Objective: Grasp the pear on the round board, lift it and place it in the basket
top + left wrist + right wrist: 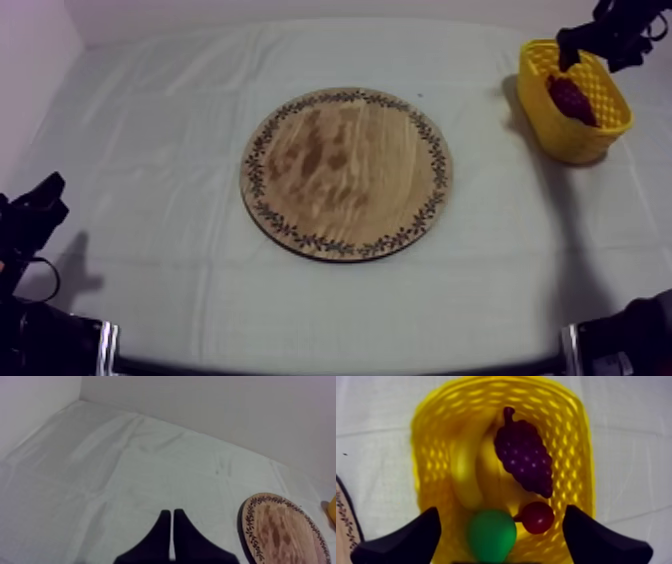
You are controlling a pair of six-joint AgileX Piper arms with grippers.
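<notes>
The green pear (491, 535) is inside the yellow basket (431, 441), between my right gripper's spread fingers (421, 533) and touching neither. My right gripper (501, 510) is open just over the basket's near end. In the top view the right gripper (570, 45) hangs above the basket (560, 125) at the far right of the table. The round wooden board (347, 172) lies bare in the middle. My left gripper (45, 195) rests low at the left, and its fingers (171, 512) lie together as a narrow wedge over the cloth.
A bunch of grapes (525, 456), a banana (467, 471) and a small red fruit (538, 517) also lie in the basket. The board's rim (280, 526) shows beside the left gripper. A wall runs behind the table.
</notes>
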